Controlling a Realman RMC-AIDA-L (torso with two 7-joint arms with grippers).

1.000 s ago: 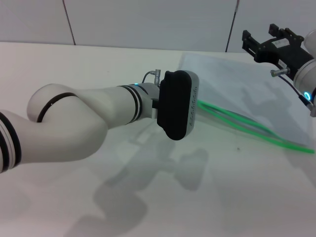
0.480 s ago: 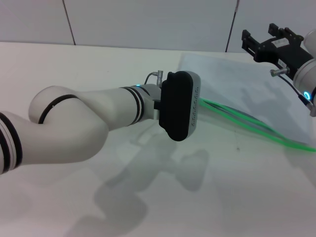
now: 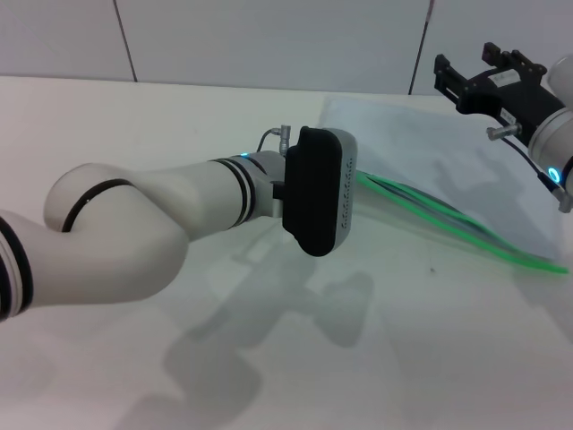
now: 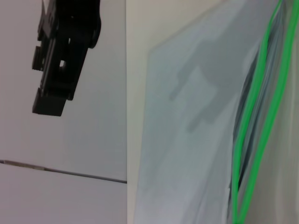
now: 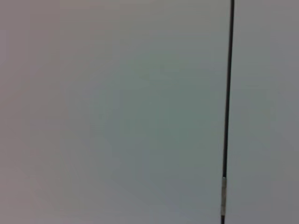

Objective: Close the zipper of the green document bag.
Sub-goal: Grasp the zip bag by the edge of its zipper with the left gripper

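The left arm (image 3: pixel 179 215) is reaching across the white table (image 3: pixel 179 116) toward the bag; its gripper is hidden behind the black wrist housing (image 3: pixel 318 190), so I cannot tell how its jaws are standing. Compared with half a second ago, the housing is sitting slightly further left, and the zipper (image 3: pixel 448 224) is lying flatter with its two strips closer together, though the mouth is still gaping, so closing looks unfinished. The bag (image 3: pixel 430 161), flat, translucent and grey-blue, is lying at the table's right. The right gripper (image 3: pixel 461 82) is hovering above its far edge, jaws parted, holding nothing.
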